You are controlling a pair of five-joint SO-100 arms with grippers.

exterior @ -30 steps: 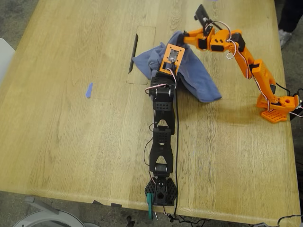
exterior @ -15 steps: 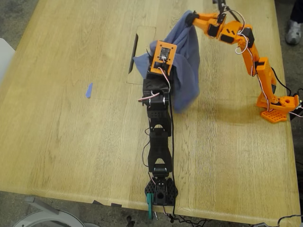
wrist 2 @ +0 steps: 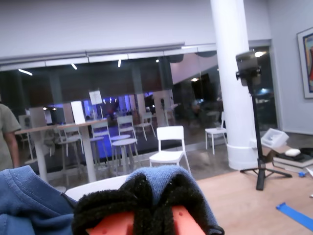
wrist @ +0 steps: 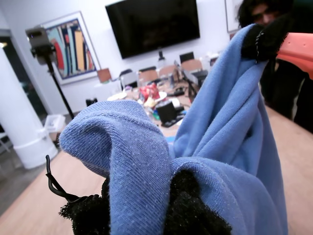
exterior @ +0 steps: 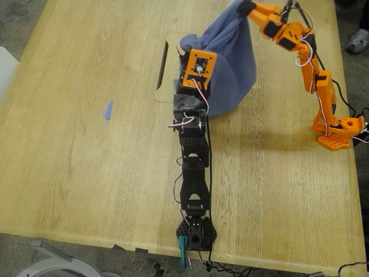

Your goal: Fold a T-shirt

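The black arm (exterior: 193,167) reaches up the middle of the wooden worktop (exterior: 86,167) from the near edge in the exterior view. My first pincer (wrist: 146,205), at its tip, is closed on a thick fold of the slate-blue T-shirt (exterior: 228,63) — black padded fingertips (wrist: 188,196) press the cloth from both sides. The shirt is lifted off the worktop and hangs bunched between the two arms, its lower edge near the surface just past the black arm's wrist. A tiny blue scrap (exterior: 108,110) lies well apart, toward the exterior view's left, and a dark slot (exterior: 162,64) in the worktop sits just beside the shirt. Farther back, the orange arm (exterior: 314,81) rises from its base at the exterior view's right; my second pincer (wrist 2: 146,208) — also black-padded — is clamped on another part of the shirt, held higher.
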